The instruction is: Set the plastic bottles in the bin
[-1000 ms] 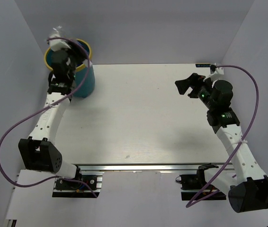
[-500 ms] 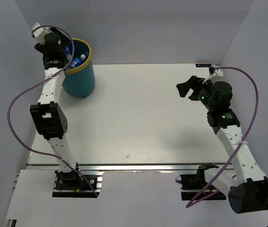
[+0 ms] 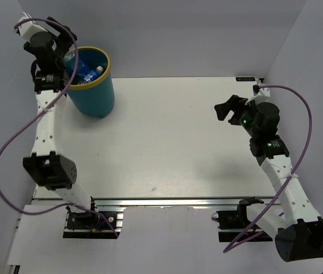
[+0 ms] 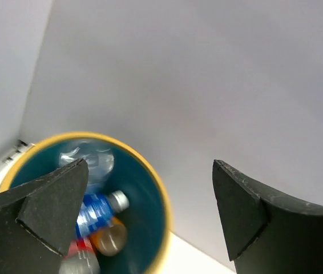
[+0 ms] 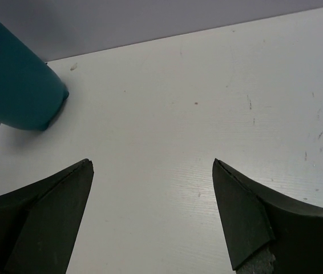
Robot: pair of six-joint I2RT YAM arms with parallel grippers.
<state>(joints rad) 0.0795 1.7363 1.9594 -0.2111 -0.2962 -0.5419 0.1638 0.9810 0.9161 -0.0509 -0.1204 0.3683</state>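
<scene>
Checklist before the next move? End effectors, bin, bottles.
1. Left end effector open, nothing between its fingers: ok.
2. Right end effector open and empty above the table: ok.
3. Bin upright at the table's far left corner: ok.
4. Bottles inside the bin: blue-label bottle and orange bottle visible in the left wrist view: ok.
5. All seven in the bin: cannot tell, as they are piled and partly hidden.
6. No bottle visible on the table in the top view: ok.
</scene>
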